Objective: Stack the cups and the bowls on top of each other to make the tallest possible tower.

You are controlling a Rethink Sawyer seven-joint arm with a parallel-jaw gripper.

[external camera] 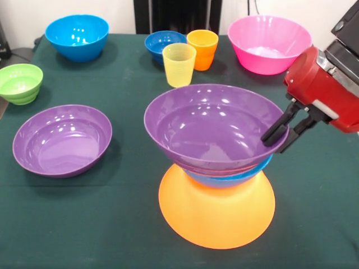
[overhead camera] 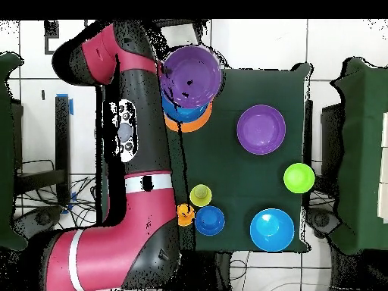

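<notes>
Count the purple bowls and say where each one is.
2. One purple bowl is held upright above the tower, the claw at its rim. The other purple bowl sits alone on the table. None seems hidden.

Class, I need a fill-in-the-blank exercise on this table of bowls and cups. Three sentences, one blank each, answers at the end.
1. The tower's base is an upside-down ____ bowl.
2. The gripper has its jaws shut on the rim of the held bowl, which is ____.
3. Beside the yellow cup stands an ____ cup.

Answers: yellow-orange; purple; orange
</notes>
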